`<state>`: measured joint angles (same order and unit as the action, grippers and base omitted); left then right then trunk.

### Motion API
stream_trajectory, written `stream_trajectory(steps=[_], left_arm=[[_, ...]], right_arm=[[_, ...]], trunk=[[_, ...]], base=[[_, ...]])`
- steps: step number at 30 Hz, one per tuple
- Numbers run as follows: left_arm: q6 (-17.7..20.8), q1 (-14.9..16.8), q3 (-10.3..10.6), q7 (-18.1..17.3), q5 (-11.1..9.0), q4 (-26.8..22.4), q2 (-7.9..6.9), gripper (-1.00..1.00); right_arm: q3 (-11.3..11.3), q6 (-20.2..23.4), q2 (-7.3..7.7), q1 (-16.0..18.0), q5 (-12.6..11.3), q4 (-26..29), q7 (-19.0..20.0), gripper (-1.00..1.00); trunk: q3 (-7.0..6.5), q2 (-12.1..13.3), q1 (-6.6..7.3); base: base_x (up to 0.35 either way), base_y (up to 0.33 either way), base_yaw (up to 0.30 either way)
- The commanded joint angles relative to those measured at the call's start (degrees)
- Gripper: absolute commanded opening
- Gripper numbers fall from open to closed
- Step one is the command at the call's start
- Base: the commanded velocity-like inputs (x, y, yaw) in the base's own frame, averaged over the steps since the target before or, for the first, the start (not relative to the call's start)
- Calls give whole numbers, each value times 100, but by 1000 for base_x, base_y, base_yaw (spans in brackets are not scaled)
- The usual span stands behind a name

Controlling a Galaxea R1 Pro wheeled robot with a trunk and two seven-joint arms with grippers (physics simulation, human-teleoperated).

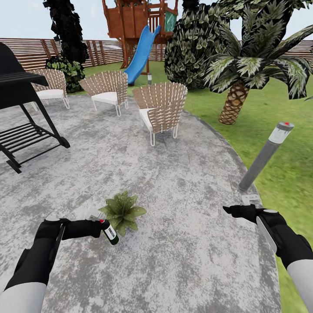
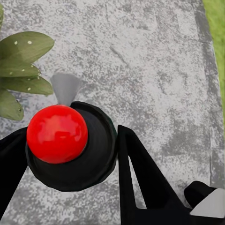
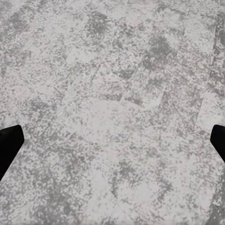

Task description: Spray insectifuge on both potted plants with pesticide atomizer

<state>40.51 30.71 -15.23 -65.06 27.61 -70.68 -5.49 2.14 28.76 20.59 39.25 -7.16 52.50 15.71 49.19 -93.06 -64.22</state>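
The left gripper (image 1: 99, 228) is clamped on the pesticide atomizer (image 1: 109, 232), the bottle held tilted low over the grey paving (image 1: 174, 243); in the left wrist view its fingers (image 2: 140, 173) flank the dark body under a red cap (image 2: 57, 133). The right gripper (image 1: 232, 211) hangs empty with jaws spread apart, its two tips at the edges of the right wrist view over bare paving. Just beyond the bottle sits one potted plant (image 1: 122, 211), nearly touching it (white specks show on the leaves (image 2: 23, 61)). The spraying step appears to be in hand. Next, in my judgement, coverage here must be completed, then the second plant located. Further off stand a bollard (image 1: 265, 156), wicker chairs (image 1: 160, 111), a palm (image 1: 248, 69) and a slide (image 1: 141, 52).
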Motion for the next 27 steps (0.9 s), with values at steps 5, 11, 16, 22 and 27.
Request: stream_trajectory(steps=[5, 11, 16, 22, 27], left_arm=[[45, 5, -6, -51, 51, -7, 4, -100], [45, 5, -6, -59, 43, -7, 4, -100], [45, 5, -12, -60, 40, -7, 8, -100], [45, 5, -5, -58, 43, -7, 10, -100], [45, 5, 1, -53, 43, 7, 13, -100]], right_arm=[[7, 32, 6, 3, -72, 14, -16, 100], [6, 32, 6, 3, -552, 14, -15, 100], [6, 33, 10, 3, -787, 14, -15, 100], [6, 33, 12, 3, -818, 14, -15, 100], [8, 33, 9, 3, -818, 11, -18, 100]], trunk=[[95, -205, -110], [203, -445, -242], [292, -646, -352], [400, -886, -483], [490, -1087, -593]], base=[[0, 0, 0], [0, 0, 0], [0, 0, 0], [0, 0, 0], [0, 0, 0]])
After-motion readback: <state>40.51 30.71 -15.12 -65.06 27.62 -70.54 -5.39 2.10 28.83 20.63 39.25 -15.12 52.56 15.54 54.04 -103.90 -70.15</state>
